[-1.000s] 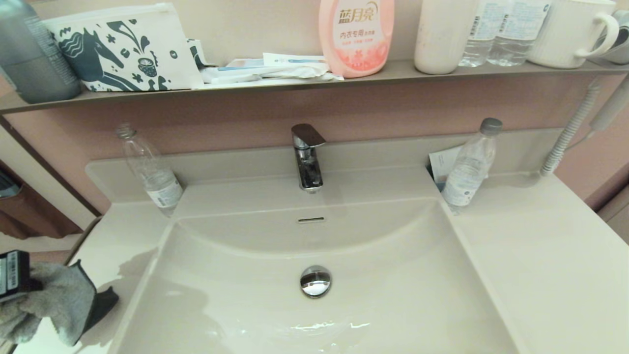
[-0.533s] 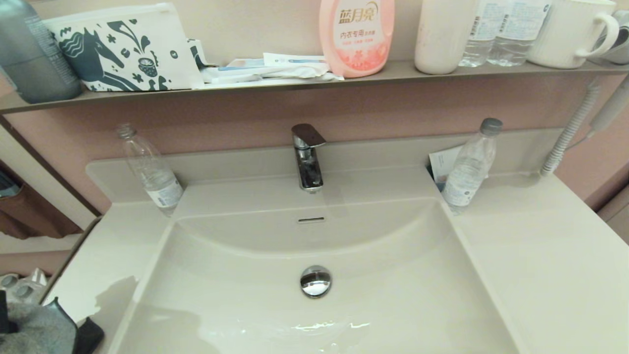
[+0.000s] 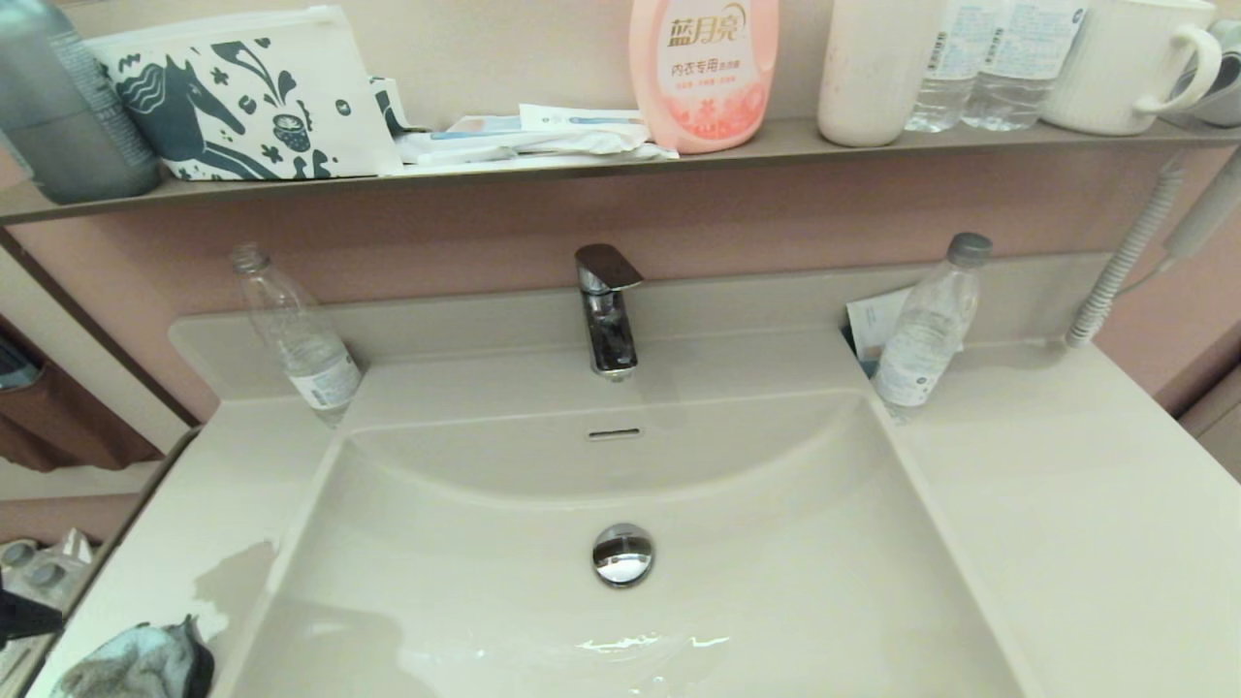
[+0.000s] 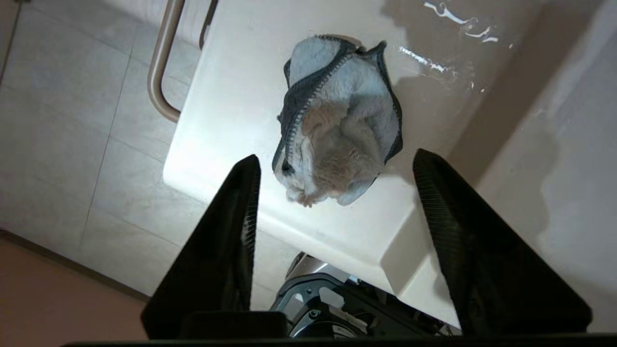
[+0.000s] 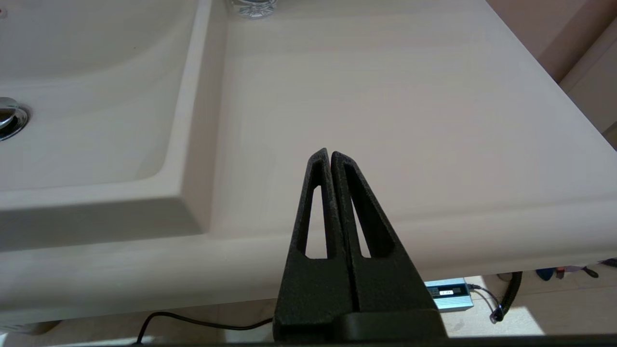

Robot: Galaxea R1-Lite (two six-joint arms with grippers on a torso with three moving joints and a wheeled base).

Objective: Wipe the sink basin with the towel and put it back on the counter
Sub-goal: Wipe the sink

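The towel [image 3: 141,664] lies crumpled on the counter [image 3: 1066,504] at its front left corner, just left of the sink basin [image 3: 465,543]. In the left wrist view the towel [image 4: 337,125] rests on the counter [image 4: 231,96], free of the fingers. My left gripper [image 4: 335,161] hangs above it, open, with nothing between its fingers; only a dark tip of it [image 3: 24,616] shows at the head view's left edge. My right gripper [image 5: 329,153] is shut and empty, parked over the counter's [image 5: 409,106] front right edge, out of the head view.
A chrome tap [image 3: 606,305] stands behind the basin, a drain plug [image 3: 622,554] in its floor. Water bottles stand at the back left [image 3: 296,334] and back right [image 3: 926,325]. A shelf [image 3: 582,160] above holds a horse-print pouch [image 3: 242,97] and pink bottle [image 3: 703,68]. A towel rail [image 4: 161,72] runs beside the counter's left end.
My left gripper carried the towel toward the counter's front left corner, let it go and opened. The towel now lies free on the counter.
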